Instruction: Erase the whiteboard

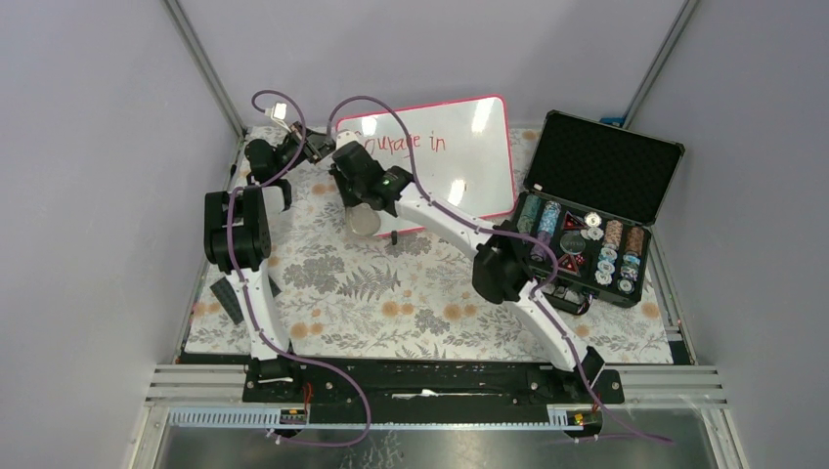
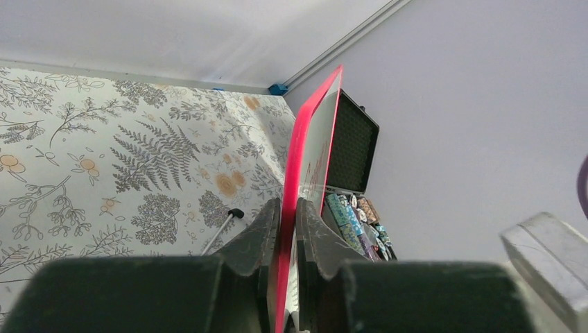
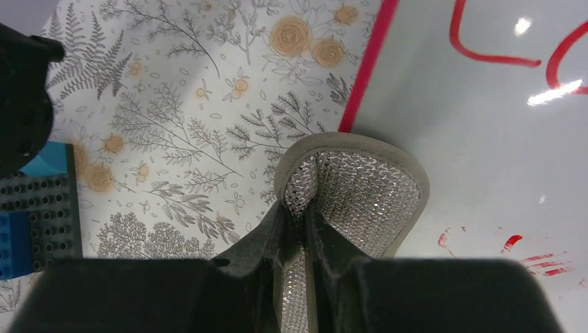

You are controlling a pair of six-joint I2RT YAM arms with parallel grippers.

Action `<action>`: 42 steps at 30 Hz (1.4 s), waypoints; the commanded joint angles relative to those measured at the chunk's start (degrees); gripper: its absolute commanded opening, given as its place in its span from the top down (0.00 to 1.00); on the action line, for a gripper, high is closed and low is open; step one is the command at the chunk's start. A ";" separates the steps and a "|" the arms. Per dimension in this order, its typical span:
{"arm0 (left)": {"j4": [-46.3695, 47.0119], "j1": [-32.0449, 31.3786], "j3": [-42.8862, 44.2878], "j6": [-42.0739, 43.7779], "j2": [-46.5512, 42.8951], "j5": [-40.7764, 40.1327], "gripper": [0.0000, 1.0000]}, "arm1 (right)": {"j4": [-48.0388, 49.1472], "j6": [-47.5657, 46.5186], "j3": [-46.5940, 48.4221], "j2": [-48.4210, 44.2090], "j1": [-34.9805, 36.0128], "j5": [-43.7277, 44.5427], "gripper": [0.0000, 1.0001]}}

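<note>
Reading roughly "guage in" in red, the one whiteboard (image 1: 440,161) leans at the far edge of the mat (image 1: 391,303), left gripper (image 2: 286,208) clamped on its frame, right gripper (image 3: 298,211) pinching one glittery pad (image 3: 367,198) over its corner.

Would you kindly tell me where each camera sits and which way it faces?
Top external: above and behind, looking down on the whiteboard and black case; both arms show.
Left wrist: on the left arm, looking along the left gripper, shut on the whiteboard's frame.
Right wrist: on the right arm, looking down past the right gripper, shut on a silvery pad.
All share the whiteboard.
</note>
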 commanded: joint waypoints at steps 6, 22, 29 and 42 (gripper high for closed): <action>0.17 -0.46 -0.21 1.30 -3.48 0.74 1.00 | 7.75 3.22 -24.99 -14.58 -7.78 4.00 1.00; -3.51 -1.75 -0.26 3.74 -4.78 -0.37 1.00 | 15.28 4.42 -33.04 -17.26 -9.38 1.16 1.00; -4.42 -2.05 -0.70 4.23 -5.64 -1.42 1.00 | 3.23 2.40 -8.60 -4.71 -4.24 0.65 1.00; -6.89 -2.45 -1.72 6.50 -7.55 -2.47 1.00 | 9.31 3.61 -22.20 -12.84 -9.34 0.23 1.00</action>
